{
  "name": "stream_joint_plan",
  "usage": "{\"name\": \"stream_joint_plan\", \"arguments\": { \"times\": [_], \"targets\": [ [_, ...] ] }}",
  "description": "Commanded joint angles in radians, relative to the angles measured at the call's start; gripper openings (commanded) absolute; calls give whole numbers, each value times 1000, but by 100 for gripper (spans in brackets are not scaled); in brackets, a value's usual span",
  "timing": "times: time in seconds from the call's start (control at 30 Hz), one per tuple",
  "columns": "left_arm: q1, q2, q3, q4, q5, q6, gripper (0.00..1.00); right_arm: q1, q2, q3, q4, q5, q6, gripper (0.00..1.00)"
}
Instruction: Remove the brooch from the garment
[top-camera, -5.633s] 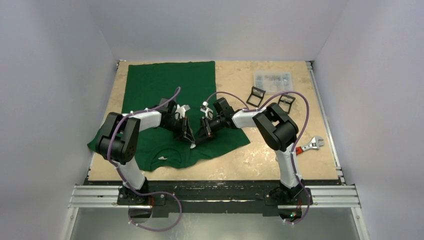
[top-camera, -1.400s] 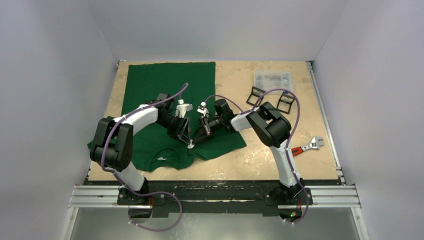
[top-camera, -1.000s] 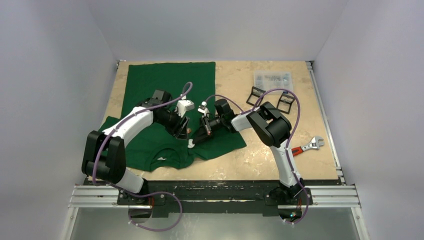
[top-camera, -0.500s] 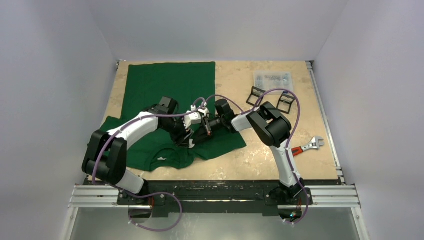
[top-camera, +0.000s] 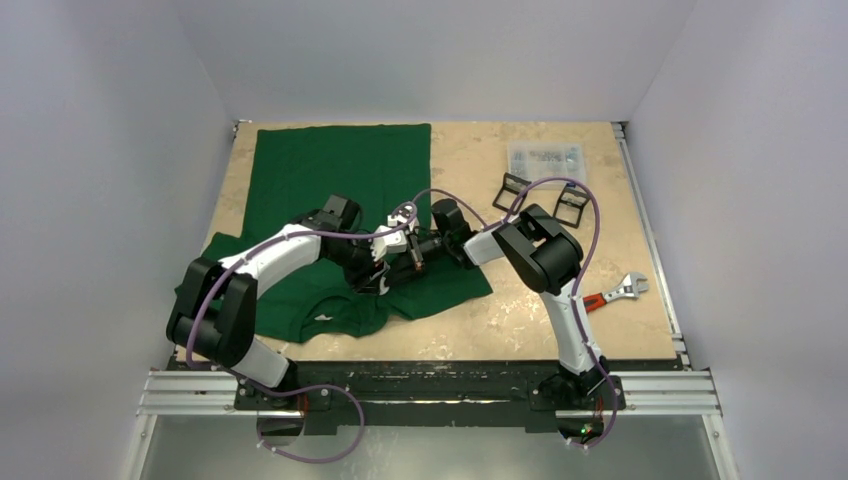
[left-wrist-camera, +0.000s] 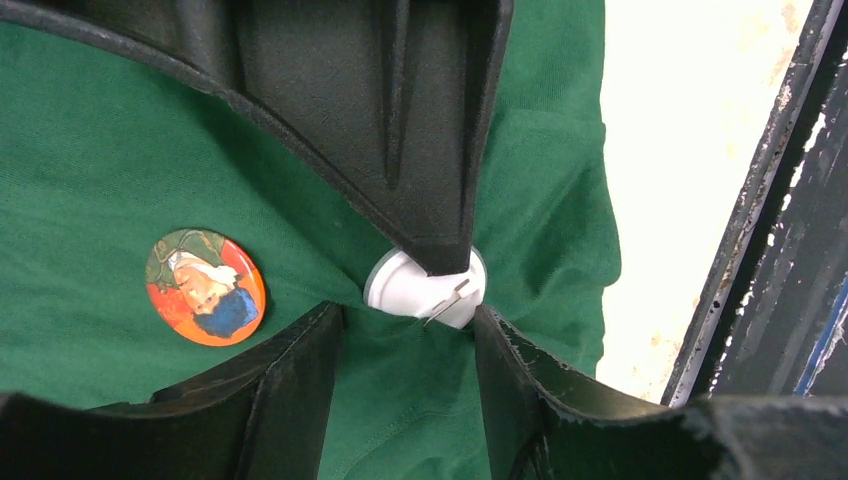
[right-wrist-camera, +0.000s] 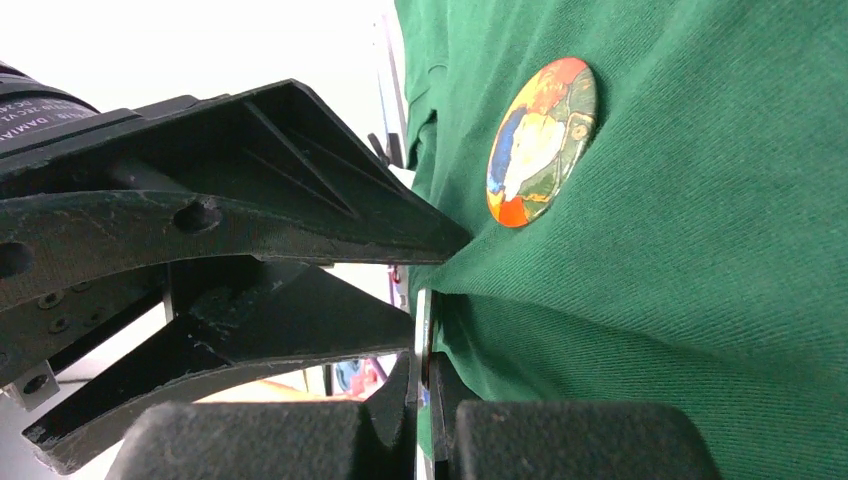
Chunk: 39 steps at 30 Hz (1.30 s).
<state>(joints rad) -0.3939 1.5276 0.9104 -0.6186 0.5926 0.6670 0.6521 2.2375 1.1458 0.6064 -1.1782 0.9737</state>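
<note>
A dark green garment (top-camera: 320, 170) covers the left of the table (top-camera: 520, 320). Near its front edge, a colourful brooch (left-wrist-camera: 205, 287) sits face-up on the cloth. Just beside it the left gripper (left-wrist-camera: 405, 316), fingers spread, straddles a white pin-backed disc (left-wrist-camera: 400, 290), which the right gripper (right-wrist-camera: 422, 372) pinches edge-on. Bare tabletop opens rightward to a wrench (top-camera: 615, 291) near the right rim.

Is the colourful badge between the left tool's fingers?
No: the colourful badge lies on the garment outside the left tool, which flanks a white disc.
</note>
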Motion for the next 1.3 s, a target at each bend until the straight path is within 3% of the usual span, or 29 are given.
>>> {"name": "stream_joint_plan", "arguments": {
  "times": [0.0,0.27,0.5,0.93,1.27],
  "targets": [
    [-11,2,20,28,0,17,50,-1,-38,-16,126,-43,64,0],
    [-13,5,21,23,5,23,40,1,-38,-34,208,-34,123,0],
    [-8,3,25,-2,37,55,40,3,-40,-51,231,-33,130,0],
    [12,20,47,-10,60,45,40,14,-62,-14,21,-8,-45,0],
    [12,26,51,-28,70,75,39,20,-58,3,31,-9,-38,0]
  ]
}}
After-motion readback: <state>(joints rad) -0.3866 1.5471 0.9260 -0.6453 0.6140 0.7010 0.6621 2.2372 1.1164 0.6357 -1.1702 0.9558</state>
